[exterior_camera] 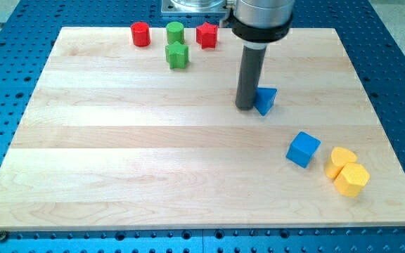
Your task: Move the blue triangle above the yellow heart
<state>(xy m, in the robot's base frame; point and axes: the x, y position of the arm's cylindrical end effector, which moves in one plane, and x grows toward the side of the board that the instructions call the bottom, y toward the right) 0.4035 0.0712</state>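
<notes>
**A:** Where's the rod just now?

**B:** Its lower end, my tip (246,107), is down on the wooden board (118,154), right against the left side of the blue triangle (266,100). They look to be touching, or as near as makes no difference. There is no claw on this arm, only the straight dark rod, so nothing spreads, presses together or pinches.

**A:** And the triangle, where is it on the board?

**B:** Right of centre, in the upper half of the view. The yellow heart (342,159) sits well apart from it, down towards the view's bottom right.

**A:** Anything lying between the two?

**B:** A blue cube (303,149), just left of the heart and a little nearer the triangle. It lies close to the straight line from triangle to heart. A second yellow block (351,179), six-sided by the look of it, is tucked against the heart's lower right, touching it.

**A:** What else is about?

**B:** Four blocks bunched at the view's top left: a red cylinder (140,34), a green cylinder (175,31), a red star-like block (207,35), and a green star-like block (177,55) just below the green cylinder. All well away from the tip. The board rests on a blue perforated table (5,70).
</notes>
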